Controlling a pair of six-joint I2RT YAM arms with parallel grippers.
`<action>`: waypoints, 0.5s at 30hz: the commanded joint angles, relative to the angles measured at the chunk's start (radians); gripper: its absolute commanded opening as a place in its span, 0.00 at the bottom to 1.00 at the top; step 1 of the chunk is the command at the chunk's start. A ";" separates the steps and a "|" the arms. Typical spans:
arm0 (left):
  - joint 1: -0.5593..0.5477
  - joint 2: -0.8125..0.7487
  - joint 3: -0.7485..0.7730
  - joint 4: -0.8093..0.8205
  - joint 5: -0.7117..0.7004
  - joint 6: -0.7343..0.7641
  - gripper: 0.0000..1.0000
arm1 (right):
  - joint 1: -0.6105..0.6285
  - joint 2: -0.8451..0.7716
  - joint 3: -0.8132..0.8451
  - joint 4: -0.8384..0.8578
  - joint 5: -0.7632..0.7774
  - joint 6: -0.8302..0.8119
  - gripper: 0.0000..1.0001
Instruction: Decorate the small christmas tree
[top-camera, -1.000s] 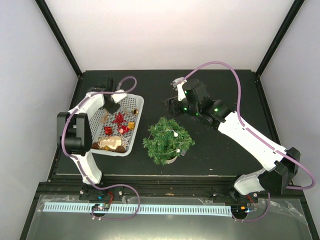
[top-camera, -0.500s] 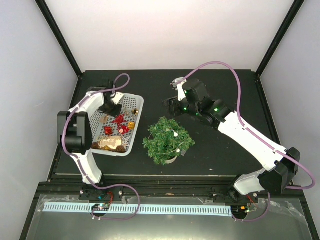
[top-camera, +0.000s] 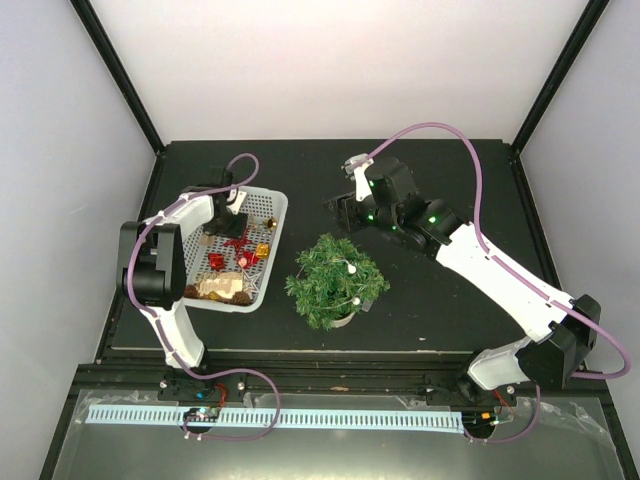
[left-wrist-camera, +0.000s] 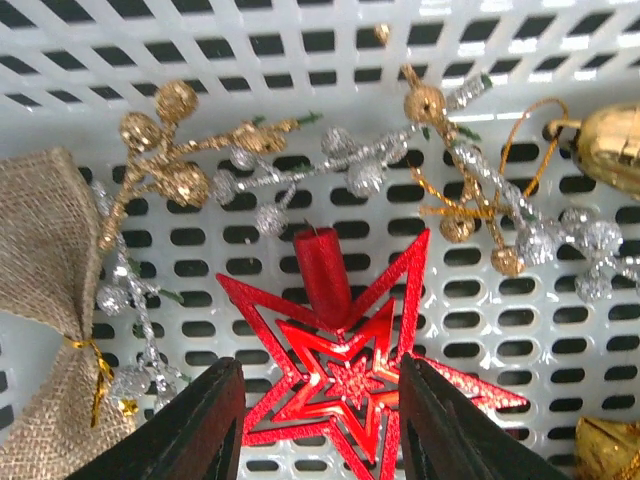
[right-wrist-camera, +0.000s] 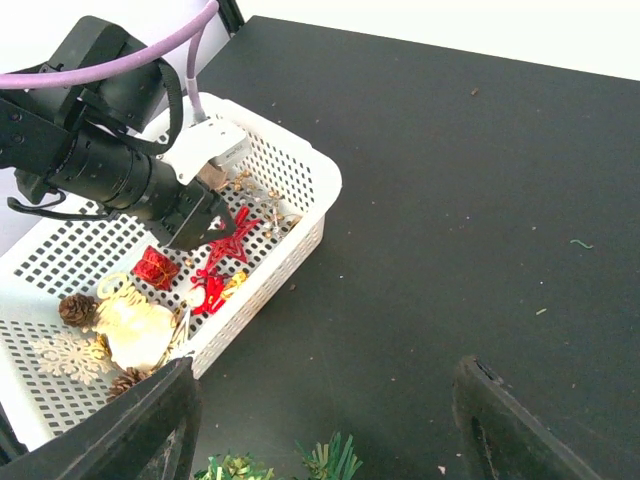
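Tree position: the small christmas tree (top-camera: 337, 280) stands upright in its cream pot (top-camera: 343, 320) near the middle of the black table (top-camera: 450, 290), between the two arms and touched by neither.

Tree condition: two or three small white balls show among the needles. No coloured ornament is visible on it from above. Decoration is therefore judged to be at an early stage.

Ornament supply: the white perforated basket (top-camera: 281, 206) sits just left of the tree, apart from it. It holds:
- a red star (left-wrist-camera: 340, 385)
- gold and silver bead sprigs (left-wrist-camera: 250, 150)
- a burlap pouch (left-wrist-camera: 45, 290)
- a gold bell (left-wrist-camera: 610, 145)
- a red gift box (right-wrist-camera: 156, 268)
- pine cones (right-wrist-camera: 75, 308)

Left gripper (left-wrist-camera: 320, 400): lowered into the far end of the basket. Its jaws are parted, one finger on each side of the red star. They are not clamped on it.

Right gripper (right-wrist-camera: 325, 420): hovers over bare table behind the tree. Its jaws are spread wide and nothing is between them.

Work outstanding, as judged: close on the star, lift it, carry it to the tree and seat it. The other basket items then follow.
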 joint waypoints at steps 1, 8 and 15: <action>-0.006 -0.018 0.018 0.077 -0.034 -0.038 0.43 | -0.009 0.006 -0.012 0.027 -0.006 -0.007 0.70; -0.007 0.017 0.036 0.091 -0.025 -0.034 0.39 | -0.012 0.013 -0.015 0.026 -0.007 -0.008 0.70; -0.011 0.041 0.024 0.129 -0.044 -0.040 0.36 | -0.015 0.019 -0.017 0.031 -0.013 -0.008 0.70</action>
